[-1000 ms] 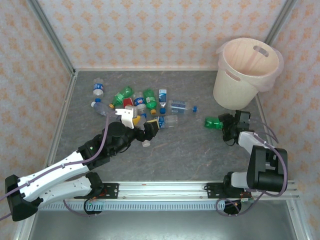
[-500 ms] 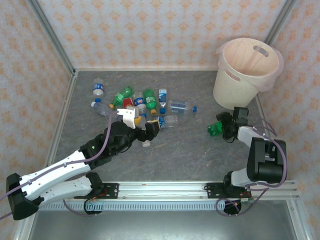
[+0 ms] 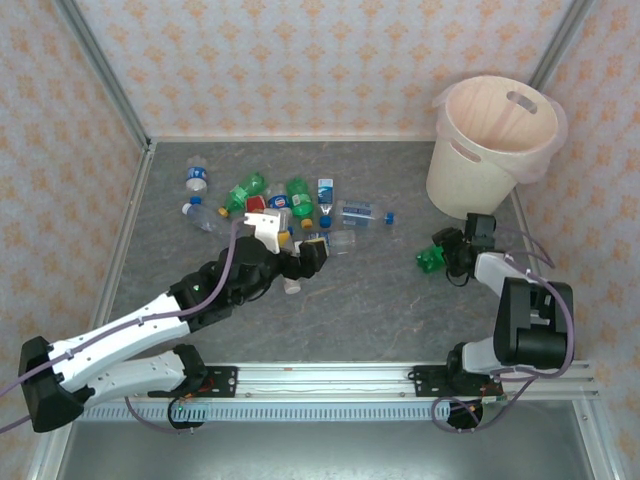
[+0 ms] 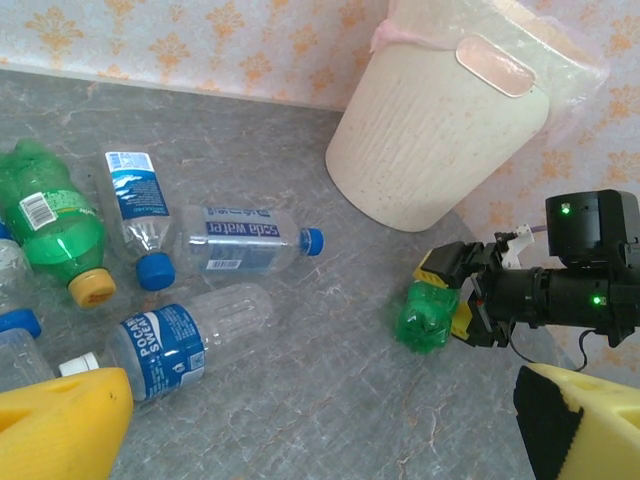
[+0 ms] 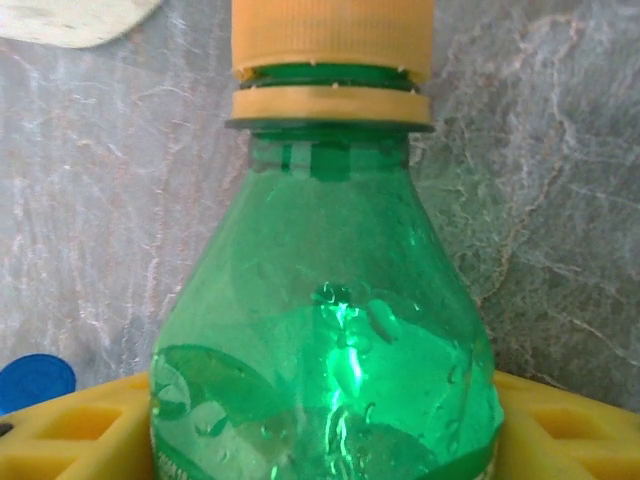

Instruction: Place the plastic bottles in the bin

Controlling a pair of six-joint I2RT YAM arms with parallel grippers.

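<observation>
Green bottle (image 4: 424, 322), slick, could slip or knock the tall wall of the bin (image 3: 478, 175) on the lift. Well left of the bin, the left fingers (image 3: 312, 250) gape wide and empty beside the heaped plastic bottles (image 3: 300, 190); just before the bin's foot, the right fingers (image 4: 440, 266) are closing on that green bottle, low at the counter (image 3: 370, 300)

The grey marbled table (image 3: 380, 300) carries a loose cluster of plastic bottles (image 3: 299, 192) lying on their sides toward its far left. The bin (image 3: 468, 185) stands upright on its far right corner, well apart from them.
</observation>
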